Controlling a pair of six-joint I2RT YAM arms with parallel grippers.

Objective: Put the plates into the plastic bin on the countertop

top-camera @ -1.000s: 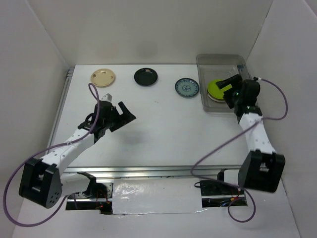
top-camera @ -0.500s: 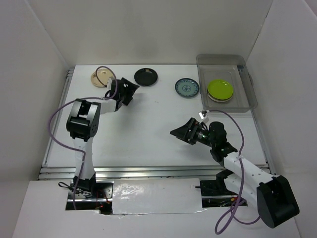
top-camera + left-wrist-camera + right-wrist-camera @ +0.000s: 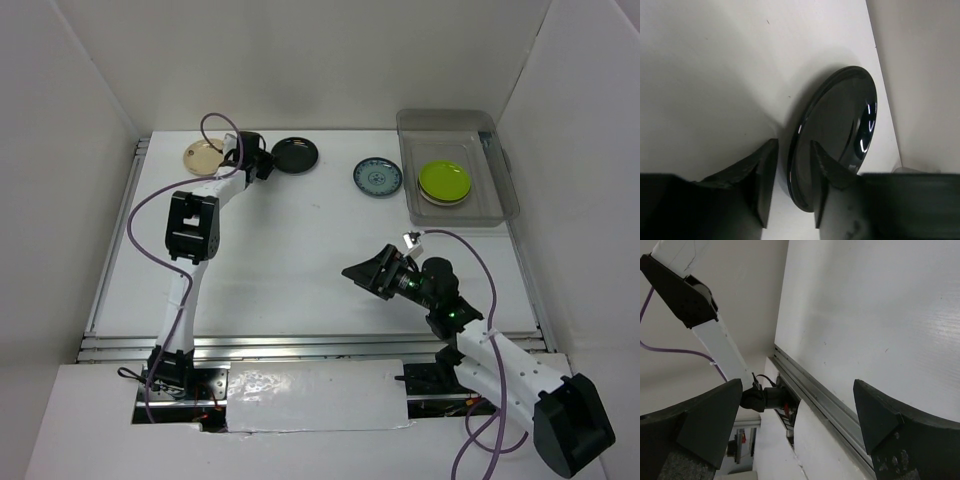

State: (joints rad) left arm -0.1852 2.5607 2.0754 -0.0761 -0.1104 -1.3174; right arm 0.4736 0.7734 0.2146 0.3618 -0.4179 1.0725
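A black plate (image 3: 297,153) (image 3: 840,130) lies at the back of the white countertop (image 3: 300,260). My left gripper (image 3: 262,160) (image 3: 792,144) straddles its left rim, half closed: one finger rests over the plate's face and a gap shows at the other finger. A cream plate (image 3: 205,155) lies to its left and a blue-patterned plate (image 3: 377,177) to its right. The plastic bin (image 3: 450,120) at the back right holds a lime green plate (image 3: 447,180) on top of a pale one. My right gripper (image 3: 365,270) (image 3: 797,385) hovers open and empty over the near middle.
White walls close in the countertop on three sides. A metal rail (image 3: 300,345) (image 3: 840,405) runs along the near edge, with the arm bases and purple cables (image 3: 470,260) below it.
The left arm reached to the back and its jaws narrowed around the black plate's rim. The right arm drew back from the bin to the near middle, leaving the green plate inside.
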